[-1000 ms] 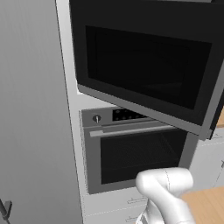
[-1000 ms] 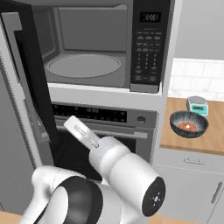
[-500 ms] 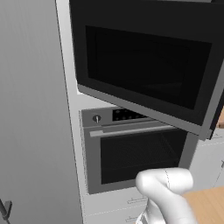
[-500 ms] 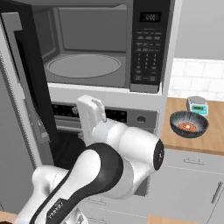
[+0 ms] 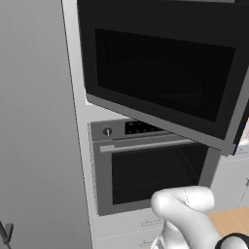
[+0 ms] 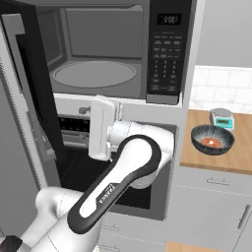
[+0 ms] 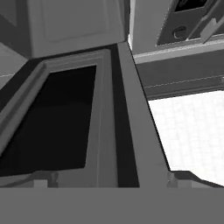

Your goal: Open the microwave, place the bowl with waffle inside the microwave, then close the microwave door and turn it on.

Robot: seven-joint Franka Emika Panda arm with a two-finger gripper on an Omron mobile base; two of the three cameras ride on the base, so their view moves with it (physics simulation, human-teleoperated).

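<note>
Microwave [image 6: 118,49] stands open, turntable [image 6: 93,74] bare; microwave door [image 5: 160,78] swung wide left. Your arm [image 6: 128,162] folded upward since a second ago, hand now before oven [image 5: 151,168]. Gripper [image 7: 109,179] jaws spread, holding nothing. Bowl [image 6: 212,139] waits on right counter [image 6: 236,157], beside scale [image 6: 221,118].

Microwave door [image 5: 160,78] swung open; cavity above turntable [image 6: 93,74] free.
</note>
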